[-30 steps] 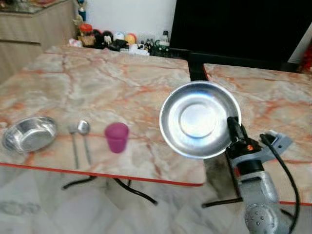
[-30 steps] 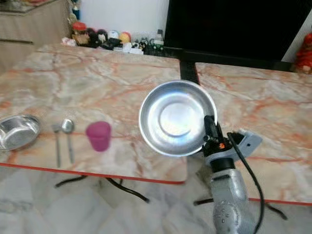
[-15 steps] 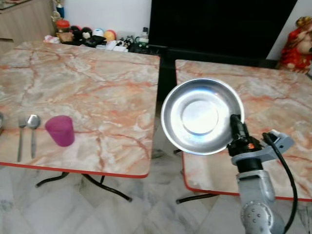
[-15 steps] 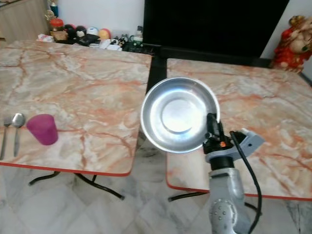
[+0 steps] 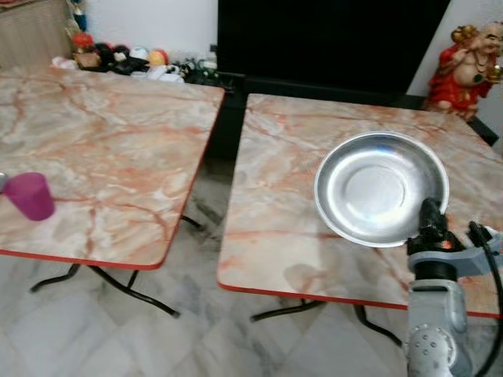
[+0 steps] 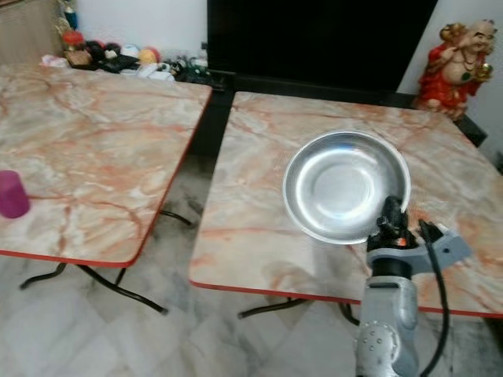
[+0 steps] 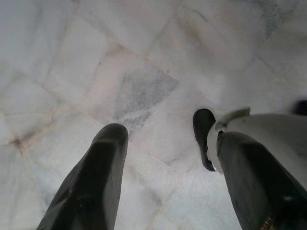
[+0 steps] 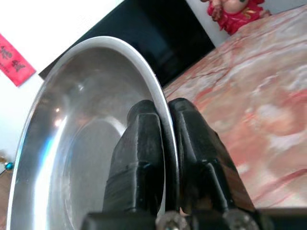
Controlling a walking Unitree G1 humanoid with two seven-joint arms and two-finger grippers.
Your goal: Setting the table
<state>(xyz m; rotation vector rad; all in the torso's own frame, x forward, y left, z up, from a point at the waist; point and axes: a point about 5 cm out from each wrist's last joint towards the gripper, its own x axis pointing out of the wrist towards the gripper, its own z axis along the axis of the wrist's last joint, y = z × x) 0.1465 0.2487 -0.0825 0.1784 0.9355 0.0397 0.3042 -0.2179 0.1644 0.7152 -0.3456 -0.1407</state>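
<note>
A round steel plate [image 5: 381,188] stands tilted on edge above the right marble table [image 5: 283,173], its hollow facing me. My right gripper [image 5: 430,214] is shut on the plate's lower right rim. In the right wrist view the two black fingers [image 8: 139,143] pinch the rim of the plate [image 8: 72,134] from both sides. A purple cup [image 5: 30,195] stands upright near the front edge of the left marble table [image 5: 110,133]. My left gripper [image 7: 163,139] hangs open over the pale marble floor, holding nothing.
A narrow gap [image 5: 208,169] with floor beneath separates the two tables. A black screen [image 5: 330,39] stands behind them. A red figurine [image 5: 465,64] sits at the far right, and small toys [image 5: 118,59] line the back left. Both tables have black legs [image 5: 118,287].
The camera has swung right: the steel bowl, fork and spoon left the picture and the cup slid to the left edge. The plate stays gripped, now over the right table.
</note>
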